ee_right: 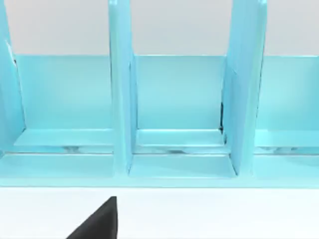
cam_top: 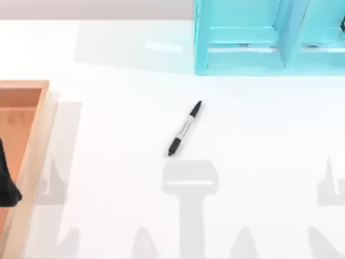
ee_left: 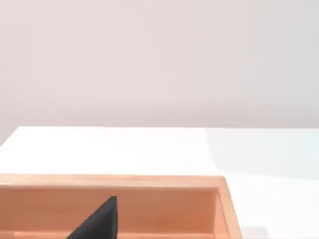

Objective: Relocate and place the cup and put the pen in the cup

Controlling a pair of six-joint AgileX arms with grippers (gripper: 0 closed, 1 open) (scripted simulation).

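Left side of the table: wooden tray, light orange-brown, raised rim, running off the top view's left edge. Dark shape at the far left edge, over the tray floor — part of the left gripper; finger state cannot be told. Same tray seen from the left wrist view, its far wall and one corner in sight, a black wedge of the gripper in front of it.

Surface: plain white, matte, unmarked. Grey shadows of the arms cast along the near edge, one broad T-shaped shadow at centre. Paler rectangular shadow toward the back, left of the organiser.

Centre: the pen lying flat on bare table, set diagonally — one black end toward the back and right, the other toward the front and left. Grey-white barrel with small print, illegible. Well apart from the tray and from the organiser, touching neither.

Back right: turquoise organiser with upright dividers, standing on the table. From the right wrist view, several open compartments side by side, with a black wedge of the right gripper low in front; fingers cannot be told.

Room: plain pale wall behind the table, no features.
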